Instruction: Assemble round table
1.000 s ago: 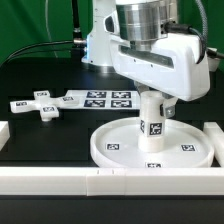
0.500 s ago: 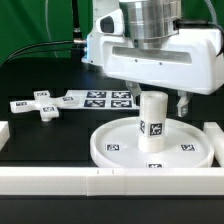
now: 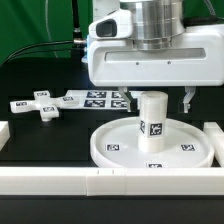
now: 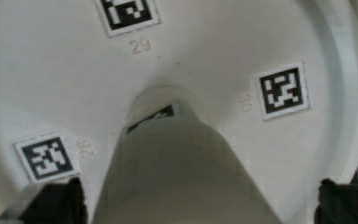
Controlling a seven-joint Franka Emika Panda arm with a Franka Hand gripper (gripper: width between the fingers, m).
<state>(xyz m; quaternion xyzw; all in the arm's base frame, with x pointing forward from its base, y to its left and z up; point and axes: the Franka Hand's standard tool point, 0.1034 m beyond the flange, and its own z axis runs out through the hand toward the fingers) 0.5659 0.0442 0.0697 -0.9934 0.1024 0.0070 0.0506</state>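
White hard plastic, stiff and probably light, makes up the round table's parts, and its smooth skin looks likely to slip under a weak pinch. The large rimmed disc (image 3: 104, 152) lies flat on the black tabletop (image 3: 40, 140), and the short cylindrical leg (image 3: 152, 122) stands upright at the disc's middle. I judge the leg's straight side wall, high up and well above the disc, the best place to take hold, squeezing across its width. The disc itself is too broad for that and would have to be caught by its thin rim. The end effector (image 4: 197, 204) hangs directly above the disc's centre. Its fingers (image 4: 51, 203) are spread apart on either side of the leg's top and clamped on nothing. A long white rail (image 3: 60, 182) runs just in front of the disc, and a raised rail block (image 3: 214, 136) sits near it on the exterior view's right, so both would hem in any sideways slide. Behind the disc lies the marker board (image 3: 105, 98). The cross-shaped foot (image 3: 42, 104) rests flat behind the disc toward the exterior view's left, well apart from it, with the marker board right by its right arm.
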